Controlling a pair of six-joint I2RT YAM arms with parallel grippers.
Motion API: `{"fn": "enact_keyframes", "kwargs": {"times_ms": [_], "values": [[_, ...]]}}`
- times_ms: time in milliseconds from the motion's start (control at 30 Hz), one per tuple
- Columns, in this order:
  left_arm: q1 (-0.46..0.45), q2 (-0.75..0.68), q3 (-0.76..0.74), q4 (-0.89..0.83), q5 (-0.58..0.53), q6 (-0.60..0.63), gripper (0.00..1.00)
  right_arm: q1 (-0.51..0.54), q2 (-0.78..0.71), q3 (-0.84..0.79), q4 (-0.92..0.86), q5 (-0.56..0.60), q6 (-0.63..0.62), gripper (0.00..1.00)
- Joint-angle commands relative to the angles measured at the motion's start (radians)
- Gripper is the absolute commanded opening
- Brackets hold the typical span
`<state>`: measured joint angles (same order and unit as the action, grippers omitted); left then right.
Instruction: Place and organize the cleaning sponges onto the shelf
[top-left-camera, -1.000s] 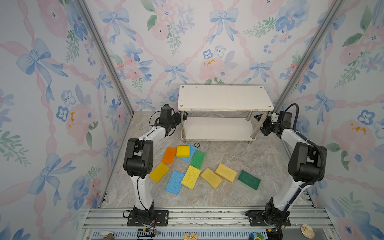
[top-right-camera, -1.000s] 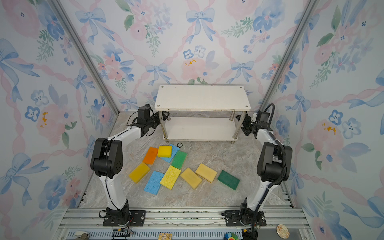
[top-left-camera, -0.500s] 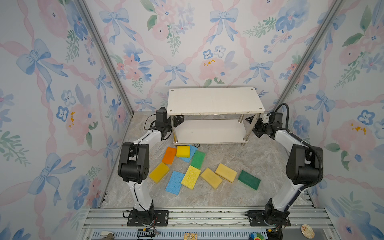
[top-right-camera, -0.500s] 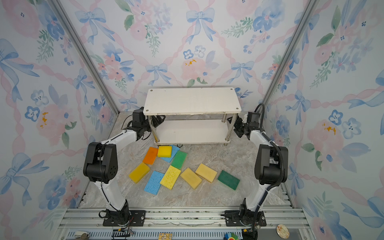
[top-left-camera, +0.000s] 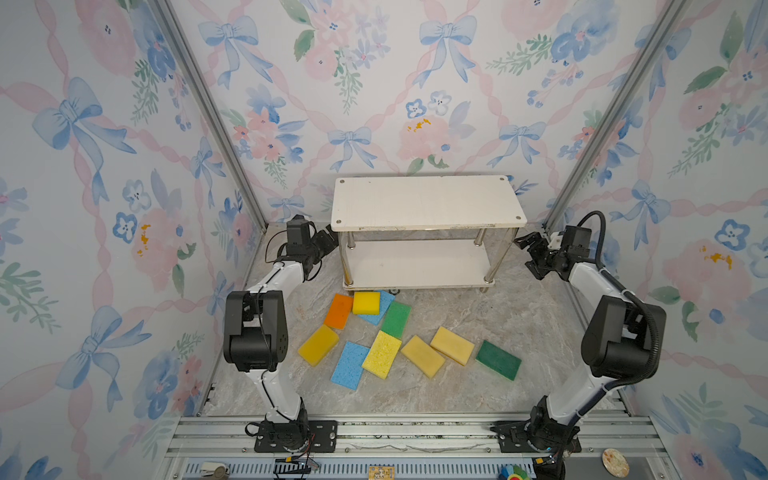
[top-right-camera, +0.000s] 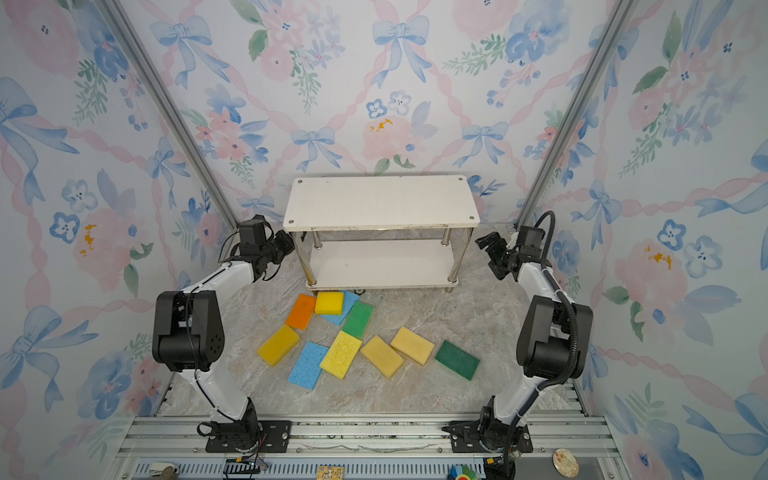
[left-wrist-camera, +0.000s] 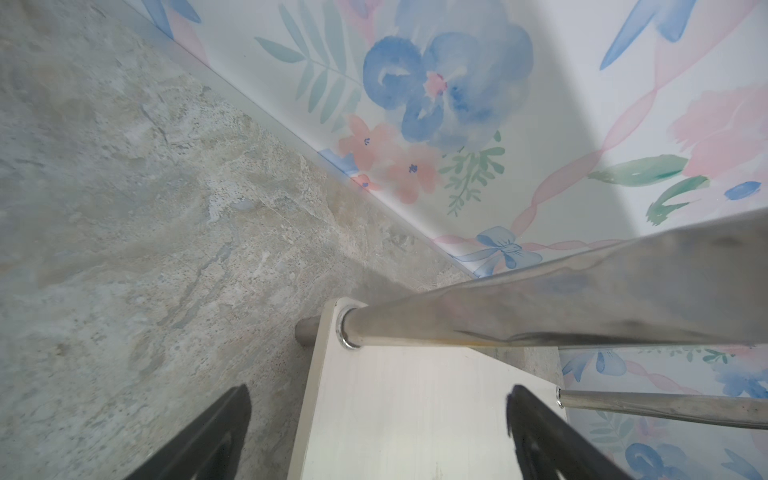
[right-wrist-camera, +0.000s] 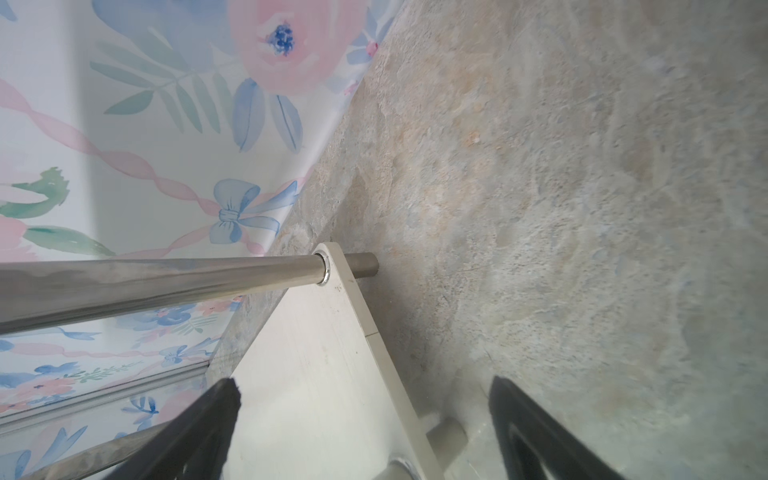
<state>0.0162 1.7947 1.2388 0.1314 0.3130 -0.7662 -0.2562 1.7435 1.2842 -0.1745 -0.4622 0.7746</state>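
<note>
Floral-papered walls close in a marbled floor (top-left-camera: 519, 316). In both top views the shelf (top-left-camera: 428, 201) (top-right-camera: 380, 201) now sits further left than a second ago, when both arms were working at its ends. Its long axis runs side to side along the back wall. Its open front faces the cleaning sponges (top-left-camera: 381, 354), all ten lying loose on the floor just in front of it.

The left gripper (top-left-camera: 329, 241) is close by the shelf's left end and the right gripper (top-left-camera: 524, 245) just off its right end, both spread wide and empty.

In the left wrist view the jaws straddle the lower board (left-wrist-camera: 415, 395) without pinching it, with a chrome leg (left-wrist-camera: 540, 307) ahead. In the right wrist view wide jaws flank the same board at its corner.

Repositioning looks finished, so picking up sponges is likely next.
</note>
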Motion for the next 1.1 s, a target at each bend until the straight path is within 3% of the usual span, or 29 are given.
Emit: {"fn": "enact_keyframes", "kwargs": {"times_ms": [0,500,733,1067], "values": [[0.017,-0.074,-0.051,-0.011,0.015,0.014,0.98,-0.020,-0.083,-0.042,-0.082,0.028,-0.029,0.97],[0.043,-0.504,-0.433,-0.044,-0.014,0.028,0.98,-0.014,-0.490,-0.278,-0.332,0.127,-0.144,0.97],[0.044,-0.650,-0.526,-0.091,0.030,0.035,0.98,0.034,-0.626,-0.342,-0.445,0.184,-0.226,0.97],[0.026,-0.805,-0.623,-0.157,0.103,0.005,0.98,0.152,-0.801,-0.418,-0.558,0.247,-0.224,0.97]]}}
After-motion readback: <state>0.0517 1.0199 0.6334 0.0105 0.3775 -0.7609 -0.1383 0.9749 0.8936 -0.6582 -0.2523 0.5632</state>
